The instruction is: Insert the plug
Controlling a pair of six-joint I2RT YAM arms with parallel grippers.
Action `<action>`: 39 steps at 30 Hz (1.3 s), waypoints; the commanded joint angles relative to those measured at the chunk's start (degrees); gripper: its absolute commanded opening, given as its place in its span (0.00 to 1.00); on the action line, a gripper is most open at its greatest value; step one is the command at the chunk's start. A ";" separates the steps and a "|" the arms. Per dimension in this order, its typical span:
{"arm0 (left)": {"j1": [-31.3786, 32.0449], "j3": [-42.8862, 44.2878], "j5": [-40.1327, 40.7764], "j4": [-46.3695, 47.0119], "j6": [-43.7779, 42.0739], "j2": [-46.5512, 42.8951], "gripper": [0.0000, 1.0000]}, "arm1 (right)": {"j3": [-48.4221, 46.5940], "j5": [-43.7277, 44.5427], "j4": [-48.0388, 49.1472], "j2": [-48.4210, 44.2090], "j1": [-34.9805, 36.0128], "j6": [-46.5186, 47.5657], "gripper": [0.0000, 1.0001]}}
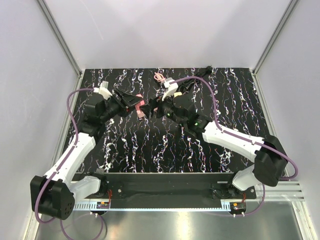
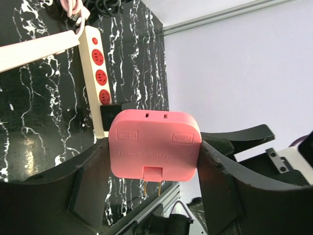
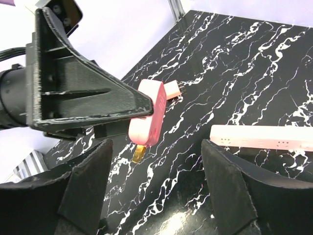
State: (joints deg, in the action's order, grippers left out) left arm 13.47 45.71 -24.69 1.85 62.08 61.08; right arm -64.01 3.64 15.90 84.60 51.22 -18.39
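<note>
So the pink plug adapter (image 3: 146, 117) is up in the air above the table (image 1: 150, 150), pinched across its flat sides by the left gripper (image 2: 154, 147). Gripping it by the sides makes sense to me, since it leaves the brass prongs (image 2: 152, 185) sticking out free, so they can go into a socket with no finger in the way. The jaws are clamped tight on the body, pads flush on both sides.

The right gripper (image 3: 155, 144) faces it from just beside. Its fingers are spread wide with nothing between them and they aren't touching the adapter. My guess is it's there to help line things up or take a handoff.

The power strip (image 2: 95, 73) with red sockets lies flat on the table, well apart from the adapter, and a black plug (image 2: 108, 115) already sits in one end. So nothing's inserted yet.
</note>
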 commanded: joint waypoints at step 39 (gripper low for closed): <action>1.73 15.55 -29.75 -20.48 -40.89 -0.35 0.80 | 15.14 -28.63 -4.21 -21.21 -11.55 0.31 0.00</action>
State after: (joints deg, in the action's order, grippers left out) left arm 15.22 59.64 -39.35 -14.94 31.00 61.14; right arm -50.13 -10.00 13.47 68.53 44.91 -14.48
